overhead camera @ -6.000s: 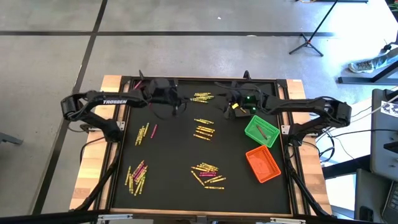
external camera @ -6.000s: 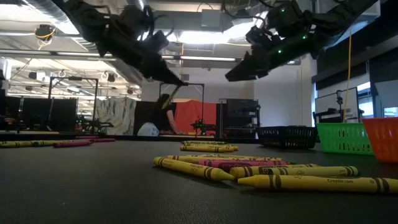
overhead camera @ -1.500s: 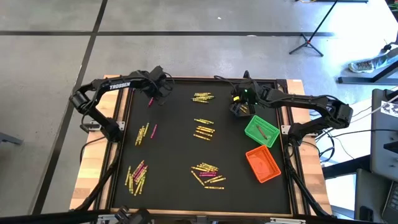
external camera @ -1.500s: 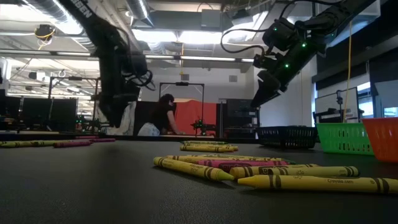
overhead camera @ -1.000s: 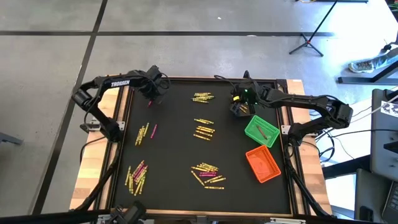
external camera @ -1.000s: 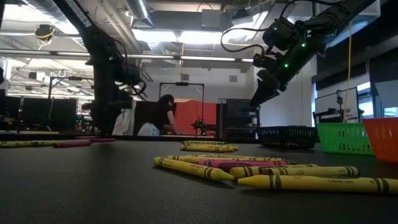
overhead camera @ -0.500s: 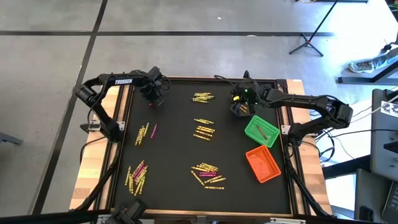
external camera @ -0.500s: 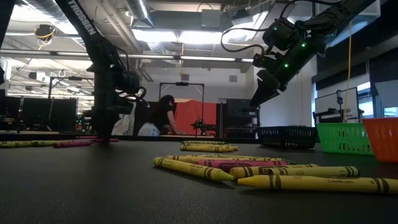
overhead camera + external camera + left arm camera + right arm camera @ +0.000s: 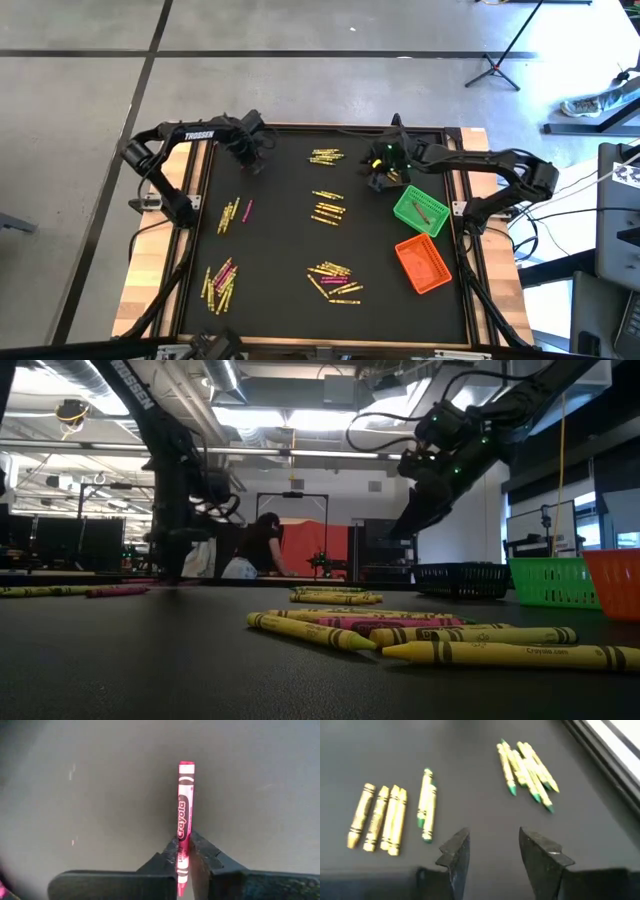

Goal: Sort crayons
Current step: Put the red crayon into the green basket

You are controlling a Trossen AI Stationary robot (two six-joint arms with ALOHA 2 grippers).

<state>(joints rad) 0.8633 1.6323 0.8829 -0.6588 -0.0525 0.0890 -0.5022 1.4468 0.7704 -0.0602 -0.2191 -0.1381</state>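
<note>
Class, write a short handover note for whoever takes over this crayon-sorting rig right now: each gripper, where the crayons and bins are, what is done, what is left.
Left gripper: shut on a pink crayon at the mat's far left corner.
Right gripper: open, empty, above the mat by the black bin, yellow-green crayons ahead of it.
Bins: green bin holds at least one crayon; orange bin looks empty.
Left: nearly everything. Crayon piles lie scattered across the mat, yellow and pink mixed.
</note>
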